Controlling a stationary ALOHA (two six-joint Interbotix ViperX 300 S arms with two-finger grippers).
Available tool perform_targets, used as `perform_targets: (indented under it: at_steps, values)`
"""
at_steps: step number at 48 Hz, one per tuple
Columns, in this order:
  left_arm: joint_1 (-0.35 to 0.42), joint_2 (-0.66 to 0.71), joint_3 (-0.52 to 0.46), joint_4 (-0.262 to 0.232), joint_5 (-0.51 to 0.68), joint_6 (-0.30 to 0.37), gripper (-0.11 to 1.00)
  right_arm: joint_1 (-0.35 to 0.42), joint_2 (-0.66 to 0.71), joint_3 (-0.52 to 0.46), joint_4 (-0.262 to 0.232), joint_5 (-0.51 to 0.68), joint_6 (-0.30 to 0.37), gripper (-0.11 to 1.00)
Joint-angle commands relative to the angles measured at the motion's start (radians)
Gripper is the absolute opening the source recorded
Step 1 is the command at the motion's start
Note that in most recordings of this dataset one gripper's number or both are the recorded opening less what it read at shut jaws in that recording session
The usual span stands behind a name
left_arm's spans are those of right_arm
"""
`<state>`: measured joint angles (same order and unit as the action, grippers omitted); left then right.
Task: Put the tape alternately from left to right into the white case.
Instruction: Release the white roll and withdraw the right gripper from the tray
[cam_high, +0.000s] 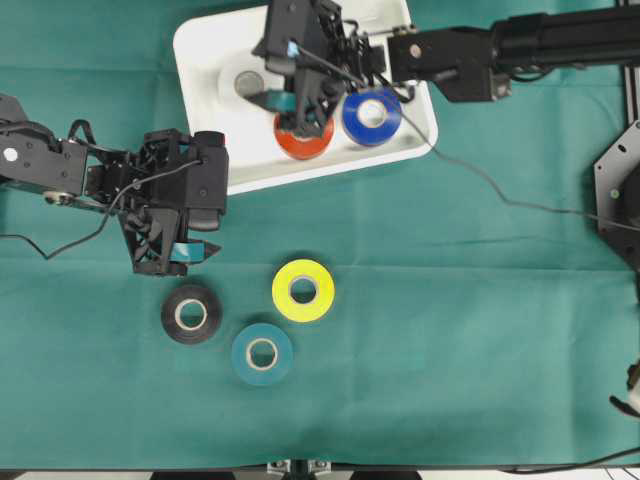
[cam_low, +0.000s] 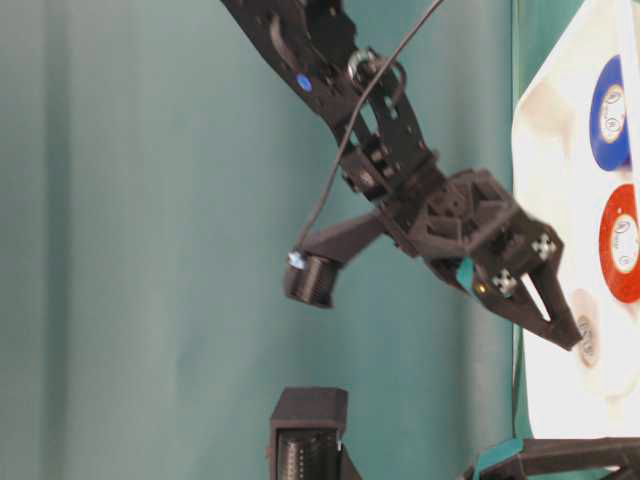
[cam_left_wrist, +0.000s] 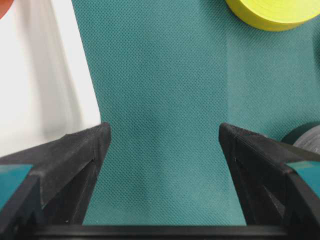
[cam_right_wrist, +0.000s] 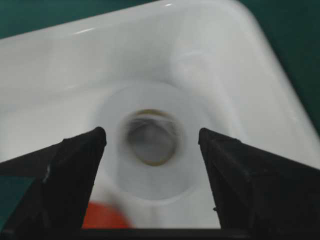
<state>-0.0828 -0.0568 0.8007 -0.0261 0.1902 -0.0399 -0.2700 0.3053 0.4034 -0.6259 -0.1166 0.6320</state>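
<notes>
white case (cam_high: 215, 60) sat at the top of the green cloth (cam_high: 450, 330). inside it lay three rolls in a row: white roll (cam_right_wrist: 150, 150), red roll (cam_high: 305, 143) and blue roll (cam_high: 372, 117). right gripper (cam_right_wrist: 152, 142) hung over the white roll with jaws spread wide, roll lying flat between them, not pinched. left gripper (cam_left_wrist: 162, 137) was parked over bare cloth just beside the case's near edge, jaws apart, holding nothing. outside the case on the cloth: black roll (cam_high: 191, 314), yellow roll (cam_high: 303, 290) and teal roll (cam_high: 262, 354), close together, all lying flat.
</notes>
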Motion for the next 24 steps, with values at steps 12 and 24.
perform_targets:
  at_steps: [12, 24]
  values:
    - [0.002, -0.021, -0.008, -0.002, -0.009, 0.0, 0.66, 0.12, -0.218, 0.138, -0.002, -0.012, 0.003, 0.81]
    - [0.0, -0.02, -0.008, -0.002, -0.012, 0.0, 0.66, 0.176, -0.252, 0.19, -0.002, -0.012, 0.009, 0.81]
